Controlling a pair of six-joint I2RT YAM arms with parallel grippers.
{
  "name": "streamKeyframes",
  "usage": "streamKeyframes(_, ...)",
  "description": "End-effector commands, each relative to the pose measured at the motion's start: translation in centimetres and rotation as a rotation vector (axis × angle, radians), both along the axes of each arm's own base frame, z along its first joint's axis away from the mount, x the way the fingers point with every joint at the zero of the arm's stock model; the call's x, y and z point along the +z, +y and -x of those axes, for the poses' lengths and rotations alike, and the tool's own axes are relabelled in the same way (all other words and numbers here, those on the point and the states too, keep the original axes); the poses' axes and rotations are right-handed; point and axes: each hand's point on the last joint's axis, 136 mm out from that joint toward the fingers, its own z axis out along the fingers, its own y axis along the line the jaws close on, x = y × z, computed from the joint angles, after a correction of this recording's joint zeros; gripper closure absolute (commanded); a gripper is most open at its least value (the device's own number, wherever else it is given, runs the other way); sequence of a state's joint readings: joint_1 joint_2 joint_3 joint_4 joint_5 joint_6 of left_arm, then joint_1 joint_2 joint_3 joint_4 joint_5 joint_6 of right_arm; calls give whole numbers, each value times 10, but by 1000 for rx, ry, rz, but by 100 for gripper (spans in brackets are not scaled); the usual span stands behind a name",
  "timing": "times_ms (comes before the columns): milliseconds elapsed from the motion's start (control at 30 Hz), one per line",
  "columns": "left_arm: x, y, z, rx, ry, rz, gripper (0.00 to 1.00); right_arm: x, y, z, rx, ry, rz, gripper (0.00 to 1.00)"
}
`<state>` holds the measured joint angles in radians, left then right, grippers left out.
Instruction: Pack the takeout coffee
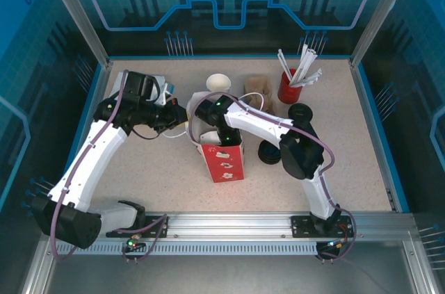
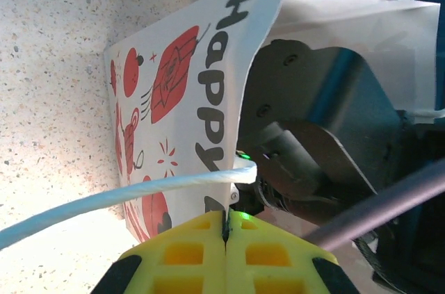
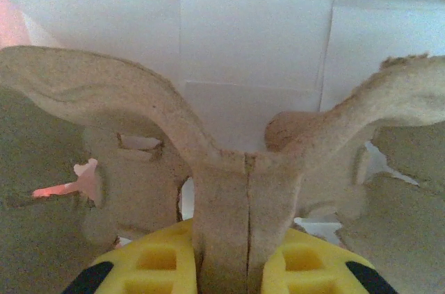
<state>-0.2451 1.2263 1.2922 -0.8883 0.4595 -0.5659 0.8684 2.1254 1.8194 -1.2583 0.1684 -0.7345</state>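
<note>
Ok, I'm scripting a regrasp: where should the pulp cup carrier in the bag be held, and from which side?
Probably by the carrier's flat central spine, from above through the open top of the bag. The spine stands thin and upright between two flaring wings, giving flat faces to pinch; the right gripper is shut on it.

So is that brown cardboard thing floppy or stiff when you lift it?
Probably fairly stiff: the cardboard tray holds its curved arms spread though the right hand pinches just its middle fin. It looks rough, so unlikely to slip. Its edges look fuzzy and torn, so it might rip if yanked.
</note>
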Motion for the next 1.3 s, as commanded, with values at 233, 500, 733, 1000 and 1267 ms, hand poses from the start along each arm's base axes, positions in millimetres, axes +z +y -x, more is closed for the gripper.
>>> streamKeyframes(233,28,-9,-3,-49,-92,35,100,-30,-16,8,-21,60,85,80)
streamKeyframes(500,23,-12,-3,-53,-80,35,100,-30,-11,10,-50,76,55,77)
streamKeyframes(733,20,-11,0,-55,-75,22,100,-6,4,5,-76,52,-34,64)
streamKeyframes(1000,13,-9,6,-50,-60,6,100,33,20,-2,-138,34,-161,48)
streamKeyframes(1267,10,-8,9,-46,-55,9,100,69,33,-7,-159,1,-273,36)
